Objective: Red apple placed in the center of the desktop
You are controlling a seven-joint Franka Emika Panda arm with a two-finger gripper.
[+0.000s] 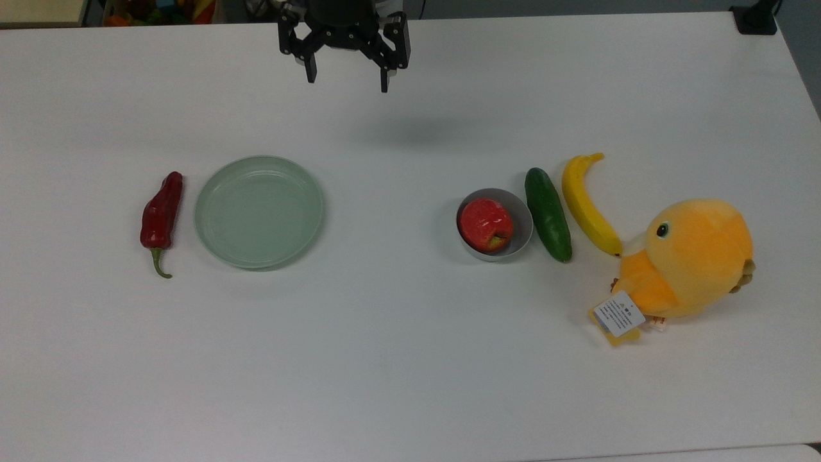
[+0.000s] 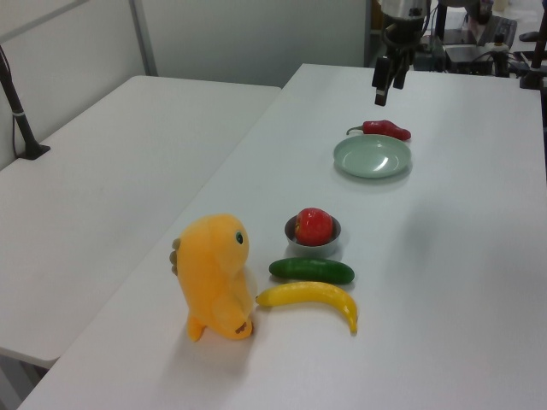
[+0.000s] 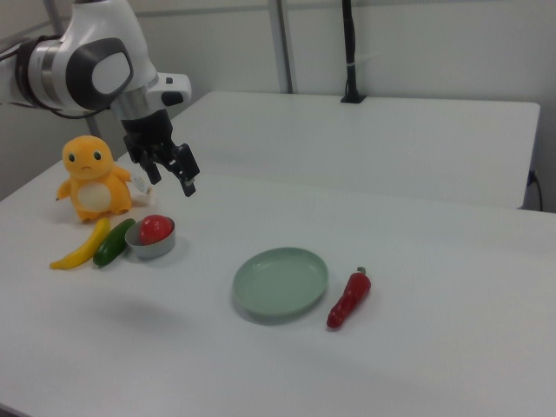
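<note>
The red apple [image 1: 486,224] sits in a small grey bowl [image 1: 524,221] right of the middle of the white desktop [image 1: 397,359]. It is also seen in the left view as the apple [image 2: 314,224] and in the right view as the apple [image 3: 156,228]. My gripper [image 1: 348,83] hangs open and empty above the far edge of the desktop, well away from the apple. In the left view the gripper [image 2: 386,88] is high beyond the plate, and in the right view the gripper [image 3: 174,182] is above and behind the bowl.
A pale-green plate [image 1: 259,212] and a dark-red chili pepper [image 1: 160,215] lie at the top view's left. A cucumber [image 1: 547,213], a banana [image 1: 587,205] and an orange plush toy [image 1: 693,256] stand close to the bowl's right.
</note>
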